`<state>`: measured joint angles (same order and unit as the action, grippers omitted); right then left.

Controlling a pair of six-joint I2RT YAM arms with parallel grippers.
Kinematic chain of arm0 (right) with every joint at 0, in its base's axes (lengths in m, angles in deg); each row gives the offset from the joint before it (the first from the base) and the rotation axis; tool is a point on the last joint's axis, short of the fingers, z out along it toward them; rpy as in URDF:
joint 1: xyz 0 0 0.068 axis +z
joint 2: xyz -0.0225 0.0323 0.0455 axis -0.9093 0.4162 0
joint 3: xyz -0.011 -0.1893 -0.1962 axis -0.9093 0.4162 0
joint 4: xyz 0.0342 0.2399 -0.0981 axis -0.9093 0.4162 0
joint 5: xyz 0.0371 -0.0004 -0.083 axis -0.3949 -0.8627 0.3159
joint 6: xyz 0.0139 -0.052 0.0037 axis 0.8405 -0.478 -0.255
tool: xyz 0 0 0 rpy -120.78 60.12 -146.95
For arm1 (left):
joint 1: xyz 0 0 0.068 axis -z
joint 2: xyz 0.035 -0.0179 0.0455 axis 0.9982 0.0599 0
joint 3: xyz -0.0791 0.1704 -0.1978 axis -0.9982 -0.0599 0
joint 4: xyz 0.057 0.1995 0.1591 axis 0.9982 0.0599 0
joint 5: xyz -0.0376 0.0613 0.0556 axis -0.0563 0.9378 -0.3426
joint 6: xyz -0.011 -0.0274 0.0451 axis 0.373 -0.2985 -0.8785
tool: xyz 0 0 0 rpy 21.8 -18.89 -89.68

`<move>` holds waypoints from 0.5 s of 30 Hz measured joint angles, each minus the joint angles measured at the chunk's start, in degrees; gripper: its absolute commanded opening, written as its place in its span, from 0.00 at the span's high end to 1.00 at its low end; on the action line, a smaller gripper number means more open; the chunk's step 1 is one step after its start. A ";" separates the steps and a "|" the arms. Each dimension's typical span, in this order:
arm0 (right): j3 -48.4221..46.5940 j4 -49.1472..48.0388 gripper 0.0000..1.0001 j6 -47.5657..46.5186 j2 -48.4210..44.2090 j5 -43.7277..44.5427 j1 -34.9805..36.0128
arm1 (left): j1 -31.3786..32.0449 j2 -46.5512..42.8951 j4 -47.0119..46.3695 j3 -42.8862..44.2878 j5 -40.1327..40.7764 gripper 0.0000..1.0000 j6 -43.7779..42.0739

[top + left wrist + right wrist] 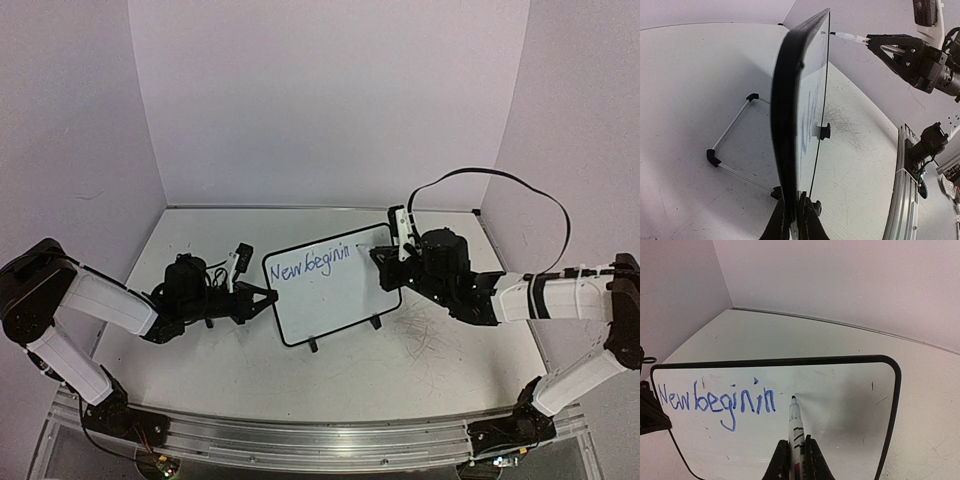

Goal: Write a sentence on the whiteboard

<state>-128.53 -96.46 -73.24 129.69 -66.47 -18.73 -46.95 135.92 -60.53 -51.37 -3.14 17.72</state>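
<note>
The whiteboard (340, 300) stands tilted on its wire stand (732, 145) at mid-table. My left gripper (268, 297) is shut on its left edge, and the left wrist view shows the whiteboard (790, 110) edge-on, clamped between the jaws of that gripper (796, 220). Blue letters of the sentence (715, 401) read "New beginin" and slant upward on the whiteboard (840, 400). My right gripper (796, 460) is shut on a white marker (795, 425). Its tip sits at the board face just right of the last letter. From above, the right gripper (378, 252) is at the board's upper right.
Faint grey scribble marks (425, 330) cover the tabletop right of the board. An aluminium rail (320, 435) runs along the near edge. White walls close in the back and both sides. A black cable (520, 185) loops above the right arm.
</note>
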 measured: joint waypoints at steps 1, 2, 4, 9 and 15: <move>-0.01 -0.04 1.00 0.00 0.18 0.00 0.00 | 0.00 0.00 0.00 0.00 0.00 1.00 -0.01; -0.02 -0.09 1.00 0.01 0.40 0.00 0.00 | 0.00 0.00 0.00 0.00 0.00 1.00 -0.02; -0.02 -0.09 1.00 -0.01 1.03 0.00 0.00 | 0.00 -0.02 0.01 0.00 0.01 1.00 0.00; -0.04 -0.37 1.00 -0.01 1.80 0.02 0.02 | 0.00 -0.02 0.13 0.00 0.09 1.00 0.09; -0.37 -0.62 1.00 -0.07 1.87 0.05 0.00 | 0.00 -0.02 0.11 0.00 0.07 1.00 0.07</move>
<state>-128.89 -97.08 -73.31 131.57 -66.42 -18.73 -46.95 135.90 -60.42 -51.37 -3.07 17.78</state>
